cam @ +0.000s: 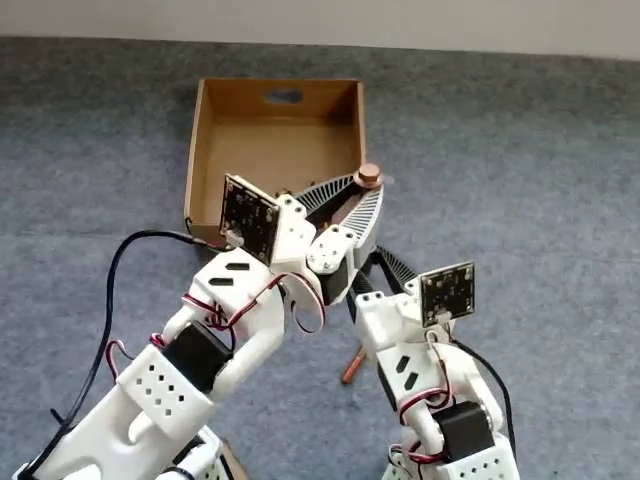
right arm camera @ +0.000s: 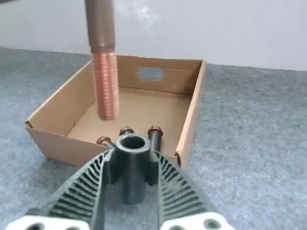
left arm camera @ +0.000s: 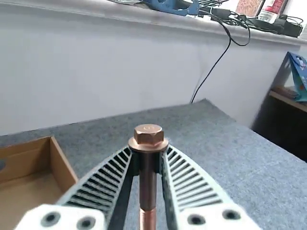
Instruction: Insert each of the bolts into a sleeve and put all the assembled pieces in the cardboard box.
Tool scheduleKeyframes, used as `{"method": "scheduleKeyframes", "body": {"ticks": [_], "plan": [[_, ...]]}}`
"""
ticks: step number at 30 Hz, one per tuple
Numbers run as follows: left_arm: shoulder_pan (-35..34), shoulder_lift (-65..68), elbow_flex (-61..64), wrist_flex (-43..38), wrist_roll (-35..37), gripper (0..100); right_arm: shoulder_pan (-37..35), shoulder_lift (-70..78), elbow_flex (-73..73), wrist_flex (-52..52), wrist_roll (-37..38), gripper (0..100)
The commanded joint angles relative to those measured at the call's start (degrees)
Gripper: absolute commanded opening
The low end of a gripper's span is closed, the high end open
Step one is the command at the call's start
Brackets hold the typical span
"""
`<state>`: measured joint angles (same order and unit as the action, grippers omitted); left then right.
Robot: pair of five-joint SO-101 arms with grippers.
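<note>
1. The left gripper [left arm camera: 147,154] was closed on a copper bolt [left arm camera: 148,136]. Its ribbed fingers [left arm camera: 108,179] pressed the shank from both sides just under the hex head.
2. Seen from above, the left gripper [cam: 352,200] sat over the near right corner of the box [cam: 195,150]. The bolt's head stood at the fingertips.
3. The right gripper [right arm camera: 133,160] was clamped around a dark sleeve [right arm camera: 132,165]. The sleeve's open mouth stood clear of the fingertips.
4. In the right wrist view, the bolt [right arm camera: 102,57] hung threaded end down. Its tip was near the sleeve's mouth but off to one side and outside it.
5. From above, the right gripper [cam: 378,268] lay just beside the left arm's wrist, on the near side of the box.
6. The box stood open-topped on the grey table [cam: 520,180].
7. Three pieces [right arm camera: 154,132] with copper heads lay inside the box against its near wall. I could not tell whether they wore sleeves.
8. A loose bolt [cam: 352,366] lay on the table between the two arms, apart from the box.
</note>
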<state>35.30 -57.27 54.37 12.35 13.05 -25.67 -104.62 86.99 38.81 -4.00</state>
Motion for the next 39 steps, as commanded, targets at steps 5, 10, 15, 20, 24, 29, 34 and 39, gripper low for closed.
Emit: {"method": "scheduleKeyframes", "body": {"ticks": [5, 10, 15, 20, 24, 29, 34, 39], "plan": [[0.3, 1.6, -1.1, -1.8, 0.3, 1, -0.5, -0.6, -5.3, 2.2, -0.7, 0.6], [0.3, 6.4, -3.7, -1.8, 0.3, 1, -0.5, -0.6, -5.2, 2.2, -0.7, 0.6], [0.3, 8.0, -5.1, -1.8, 0.3, 1, -0.5, -0.6, -5.2, 2.2, -0.7, 0.6], [0.4, 8.6, -5.0, -1.8, 0.3, 1, -0.4, -0.6, -5.2, 2.2, -0.7, 0.6], [0.8, 8.2, -5.0, -1.6, 0.4, 1, -0.3, -0.6, -5.1, 2.2, -0.7, 0.6], [0.8, 8.4, -4.9, -1.5, 0.4, 1, -0.3, -0.6, -5.1, 2.2, -0.7, 0.6], [0.9, 8.4, -4.9, -1.5, 0.4, 1, -0.3, -0.6, -5.1, 2.2, -0.7, 0.6], [0.9, 8.2, -5.0, -1.5, 0.4, 1, -0.3, -0.6, -5.1, 2.2, -0.7, 0.6]]}}
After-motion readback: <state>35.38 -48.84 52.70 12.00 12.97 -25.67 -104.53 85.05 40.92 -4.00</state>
